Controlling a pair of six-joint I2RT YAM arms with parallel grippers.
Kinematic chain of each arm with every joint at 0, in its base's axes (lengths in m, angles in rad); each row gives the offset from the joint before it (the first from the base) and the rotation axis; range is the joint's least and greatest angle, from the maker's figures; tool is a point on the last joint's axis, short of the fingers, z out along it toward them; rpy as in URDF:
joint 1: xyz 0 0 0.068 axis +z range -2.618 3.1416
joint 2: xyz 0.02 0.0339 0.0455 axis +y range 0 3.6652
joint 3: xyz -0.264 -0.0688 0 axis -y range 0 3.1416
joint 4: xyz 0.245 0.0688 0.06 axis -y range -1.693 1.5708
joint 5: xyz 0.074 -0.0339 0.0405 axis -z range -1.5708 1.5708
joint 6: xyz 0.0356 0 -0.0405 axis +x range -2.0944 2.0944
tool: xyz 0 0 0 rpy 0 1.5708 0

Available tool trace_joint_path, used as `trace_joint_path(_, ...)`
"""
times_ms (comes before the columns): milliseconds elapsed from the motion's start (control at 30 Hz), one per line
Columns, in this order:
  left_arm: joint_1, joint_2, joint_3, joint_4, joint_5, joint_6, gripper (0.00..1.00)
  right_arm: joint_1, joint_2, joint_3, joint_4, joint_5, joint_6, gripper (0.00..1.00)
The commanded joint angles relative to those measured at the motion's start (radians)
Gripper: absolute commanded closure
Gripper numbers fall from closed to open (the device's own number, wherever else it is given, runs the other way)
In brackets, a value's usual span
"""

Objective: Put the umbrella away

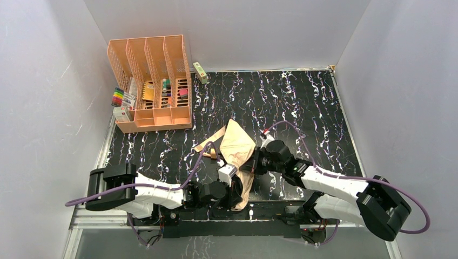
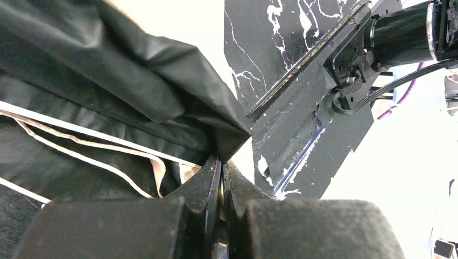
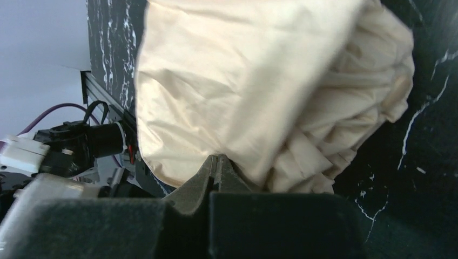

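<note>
Where the black tabletop (image 1: 302, 108) with its white marbled veins meets the room, plain pale grey walls (image 1: 227, 32) close it in at nine, twelve and three o'clock. A peach-orange slotted organizer (image 1: 154, 81) stands at about ten o'clock against the far-left corner, with a bundle of coloured markers (image 1: 120, 98) at its nine o'clock side. A small green box (image 1: 200, 72) sits just beside it at its two o'clock corner.

The umbrella (image 1: 237, 143) lies near the middle of the table toward six o'clock, between the two arms. It is a loose, crumpled length of pale peach-tan fabric. Its long axis runs roughly from twelve to six o'clock, with the broader end toward twelve and the narrower end reaching the near edge. Its handle cannot be made out, so which end is the tip I cannot tell.

The left gripper (image 2: 221, 162) is at the umbrella's seven o'clock side, its jaws pinched tight on a fold of the dark underside of the canopy. The right gripper (image 3: 216, 157) comes in from four o'clock and is shut at the right edge of the tan cloth, about halfway along its length.
</note>
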Motion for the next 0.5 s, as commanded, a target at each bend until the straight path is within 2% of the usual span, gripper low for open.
trace_joint_path(0,-0.009,0.014,-0.010,0.012,0.000,0.000,0.98,0.009,0.021,-0.094,0.137,-0.063,0.071,1.00)
trace_joint_path(133,-0.010,0.018,-0.006,0.015,0.003,-0.005,0.95,0.009,0.040,-0.160,0.170,-0.030,0.093,1.00)
trace_joint_path(333,-0.012,0.019,0.011,0.013,0.020,0.016,0.89,0.009,0.180,-0.189,0.277,-0.057,0.079,1.00)
trace_joint_path(467,-0.018,-0.019,0.044,-0.028,0.020,0.030,0.78,0.009,0.225,-0.197,0.259,-0.003,0.070,1.00)
